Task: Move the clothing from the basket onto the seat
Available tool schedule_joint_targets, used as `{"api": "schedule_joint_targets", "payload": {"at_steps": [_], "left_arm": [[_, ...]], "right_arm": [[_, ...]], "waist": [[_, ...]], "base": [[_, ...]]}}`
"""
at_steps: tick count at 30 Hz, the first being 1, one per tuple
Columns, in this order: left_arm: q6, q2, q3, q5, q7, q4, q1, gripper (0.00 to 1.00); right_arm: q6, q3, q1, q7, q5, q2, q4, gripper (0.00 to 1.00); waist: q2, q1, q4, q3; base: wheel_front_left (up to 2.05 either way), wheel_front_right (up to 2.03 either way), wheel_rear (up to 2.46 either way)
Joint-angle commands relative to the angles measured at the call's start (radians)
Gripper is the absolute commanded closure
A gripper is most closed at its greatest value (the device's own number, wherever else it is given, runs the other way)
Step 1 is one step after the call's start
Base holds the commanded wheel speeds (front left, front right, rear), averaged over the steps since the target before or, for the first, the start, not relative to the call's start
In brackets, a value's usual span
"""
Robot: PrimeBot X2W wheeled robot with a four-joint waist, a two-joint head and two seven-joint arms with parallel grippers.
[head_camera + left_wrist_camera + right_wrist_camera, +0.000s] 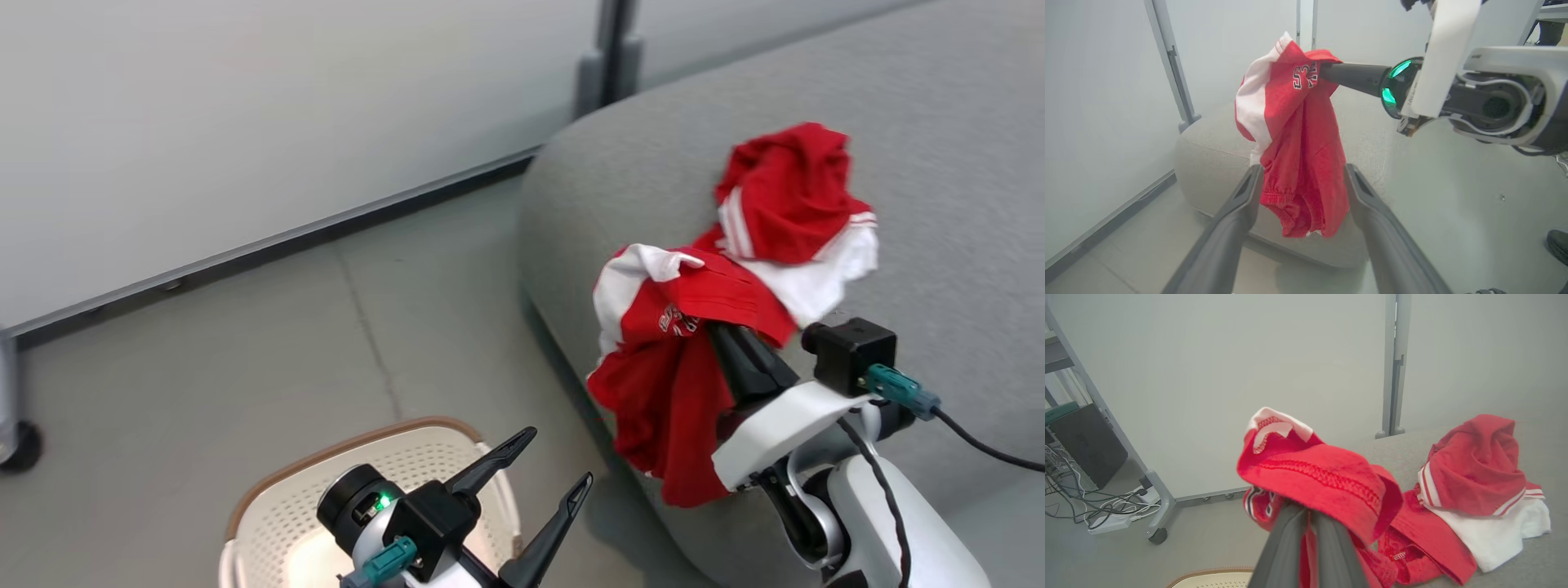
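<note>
Seat (pixel 939 122) upholstery spreads wide across the right, with one red-and-white garment (pixel 796 204) lying on it toward the far side. The basket (pixel 269 498) sits on the floor at near left. A second garment (pixel 669 384) hangs beside the seat's rounded near-left edge, pinched at its top between the closed fingers of the right gripper (pixel 718 331). The left gripper (pixel 559 453) hovers spread and empty above the basket. A clean release likely means carrying the cloth farther right over the cushion first, or it may slide off.
</note>
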Motion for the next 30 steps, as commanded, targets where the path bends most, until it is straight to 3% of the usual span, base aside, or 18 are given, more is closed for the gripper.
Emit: {"api": "schedule_joint_targets", "payload": {"at_steps": [1, 11, 20, 30], "left_arm": [[-0.004, 0.005, -0.001, -0.001, 0.001, -0.001, 0.002, 0.00], [-0.007, 0.017, -0.012, 0.004, 0.023, -0.009, -0.027, 0.00], [-0.010, 0.023, -0.014, 0.008, 0.033, -0.018, -0.057, 0.00], [-0.002, 0.028, -0.002, 0.040, 0.051, -0.079, -0.142, 0.00]], "right_arm": [[0.000, -0.014, 0.013, 0.005, -0.009, -0.006, -0.008, 1.00], [0.000, -0.100, 0.047, -0.009, -0.011, 0.002, -0.030, 1.00], [0.000, -0.141, 0.036, -0.028, -0.009, 0.009, -0.051, 1.00], [0.000, -0.246, -0.170, -0.083, 0.010, -0.062, -0.034, 1.00]], "waist": [[0.0000, 0.0000, -0.079, 0.013], [0.0000, 0.0000, -0.162, 0.042], [0.0000, 0.0000, -0.165, 0.060], [0.0000, 0.0000, -0.105, 0.155]], "base": [[0.00, 0.00, 0.00], [0.00, 0.00, 0.00], [0.00, 0.00, 0.00], [0.00, 0.00, 0.00]]}}
